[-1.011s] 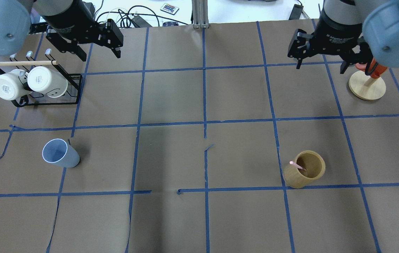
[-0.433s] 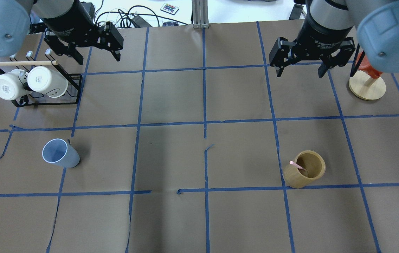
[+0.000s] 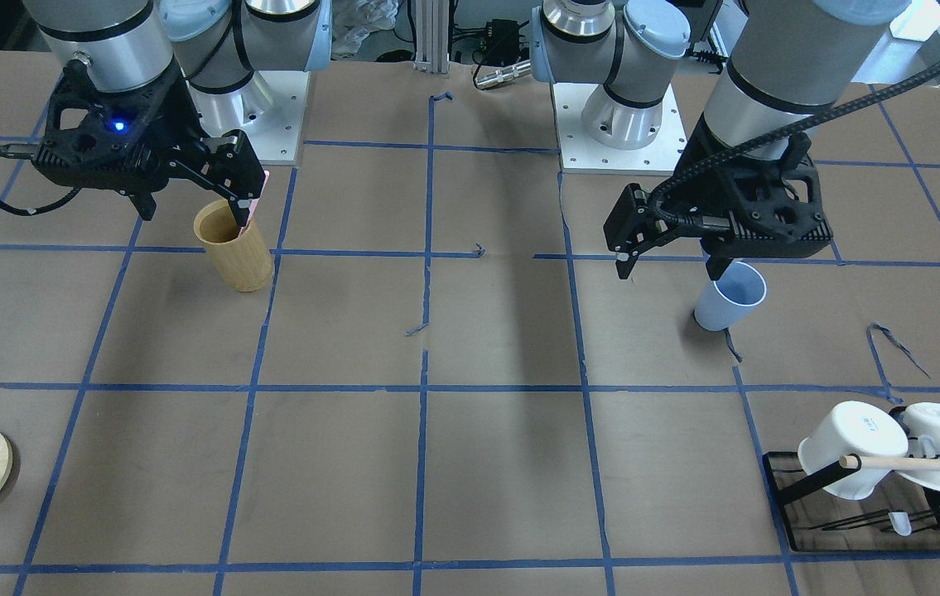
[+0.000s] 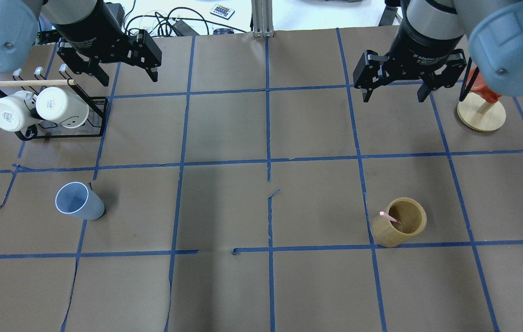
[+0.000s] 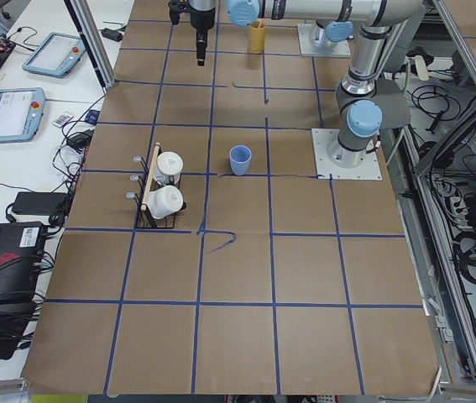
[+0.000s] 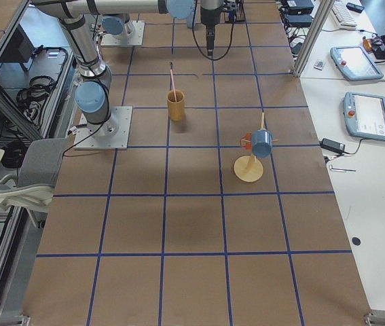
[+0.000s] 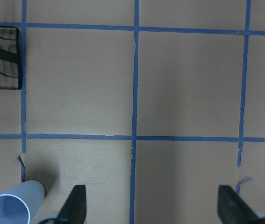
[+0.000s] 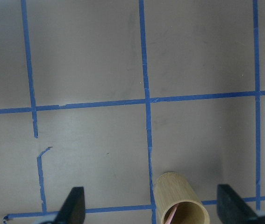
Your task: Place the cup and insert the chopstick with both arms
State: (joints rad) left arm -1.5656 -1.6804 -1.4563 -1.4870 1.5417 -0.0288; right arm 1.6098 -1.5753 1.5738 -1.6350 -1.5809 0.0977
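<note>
The light-blue cup [image 4: 79, 207] stands upright on the table's left side; it also shows in the front view [image 3: 730, 296] and at the lower left of the left wrist view [image 7: 10, 210]. The pink chopstick [image 4: 389, 217] leans inside the tan bamboo cylinder [image 4: 399, 228] at the right; the right wrist view shows that cylinder [image 8: 179, 200] from above. My left gripper [image 4: 128, 76] is open and empty, high over the far left, beyond the cup. My right gripper [image 4: 393, 97] is open and empty, high over the far right, beyond the cylinder.
A black rack [image 4: 97, 99] with a wooden rod and two white mugs [image 4: 61, 107] stands at the far left. A round wooden stand [image 4: 481, 115] with an orange item stands at the far right. Blue tape lines grid the brown table.
My right gripper has swung left, away from the wooden stand, and stays open. My left gripper has barely shifted. The cup and the chopstick have not moved.
</note>
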